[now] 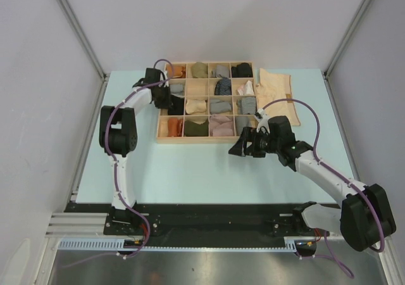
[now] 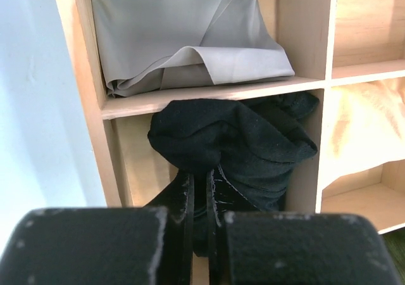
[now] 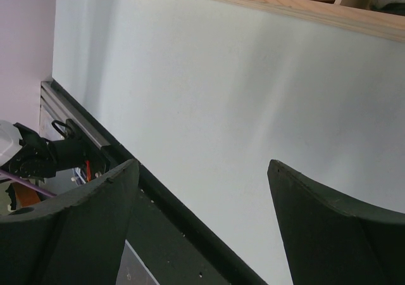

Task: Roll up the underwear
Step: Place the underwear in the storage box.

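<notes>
Black underwear [image 2: 234, 149]: bunched in the left column of the wooden box [image 1: 163, 138], in the compartment just nearer than the one with the folded grey cloth [image 2: 183, 44]. Lies crosswise, long axis running from one side wall to the other, with the bulk pushed toward the right wall in the left wrist view. Touches the divider on the far side.

Sits directly ahead of the left gripper [image 2: 201, 177], with its near lower fold caught between the fingers. Jaws narrow, nearly together, pinching that fold of black cloth. Left arm reaches far forward over the table [image 1: 190, 171] and bends in toward the box's left side, with the left gripper [image 1: 171, 98] at that compartment.

Cream underwear [image 1: 276, 87]: spread flat on the table, just right of the box, long axis running roughly away from the arms. Rust-orange underwear [image 1: 174, 126]: tucked in the near-left corner compartment.

Right gripper [image 1: 239, 147]: just in front of the box's near wall, apart from all three garments, fingers pointing left. Jaws wide, holding nothing, with bare table between the fingers [image 3: 95, 221] in the right wrist view.
</notes>
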Action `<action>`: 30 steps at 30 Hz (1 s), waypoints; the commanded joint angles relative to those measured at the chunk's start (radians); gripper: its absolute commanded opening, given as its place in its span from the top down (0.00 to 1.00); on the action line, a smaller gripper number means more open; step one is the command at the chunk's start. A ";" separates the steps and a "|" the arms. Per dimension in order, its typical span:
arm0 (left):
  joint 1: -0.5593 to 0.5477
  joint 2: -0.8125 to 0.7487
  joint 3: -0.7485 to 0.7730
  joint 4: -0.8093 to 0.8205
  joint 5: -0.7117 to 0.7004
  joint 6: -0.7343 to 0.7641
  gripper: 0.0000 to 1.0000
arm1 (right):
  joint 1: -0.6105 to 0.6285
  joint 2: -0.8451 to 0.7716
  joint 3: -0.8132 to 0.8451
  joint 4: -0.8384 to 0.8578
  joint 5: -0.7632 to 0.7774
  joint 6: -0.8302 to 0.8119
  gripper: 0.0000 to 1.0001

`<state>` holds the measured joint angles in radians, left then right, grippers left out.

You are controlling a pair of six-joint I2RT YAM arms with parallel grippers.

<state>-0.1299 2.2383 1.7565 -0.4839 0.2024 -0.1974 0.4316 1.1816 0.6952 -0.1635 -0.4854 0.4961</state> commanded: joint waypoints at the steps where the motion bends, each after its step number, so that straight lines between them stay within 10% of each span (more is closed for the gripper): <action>1: 0.003 0.043 0.003 -0.074 -0.096 0.043 0.89 | -0.004 -0.034 0.004 -0.011 0.007 -0.007 0.12; 9: 0.003 -0.083 -0.037 -0.076 -0.129 -0.014 0.23 | -0.005 -0.060 0.007 -0.039 0.062 -0.027 0.12; 30: -0.137 -0.601 -0.311 0.024 -0.158 -0.074 0.07 | -0.347 0.199 0.207 0.016 0.277 -0.033 0.15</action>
<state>-0.1761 1.7264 1.5116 -0.5377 0.0429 -0.2394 0.1513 1.2850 0.8547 -0.2291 -0.2405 0.4538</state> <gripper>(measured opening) 0.930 0.858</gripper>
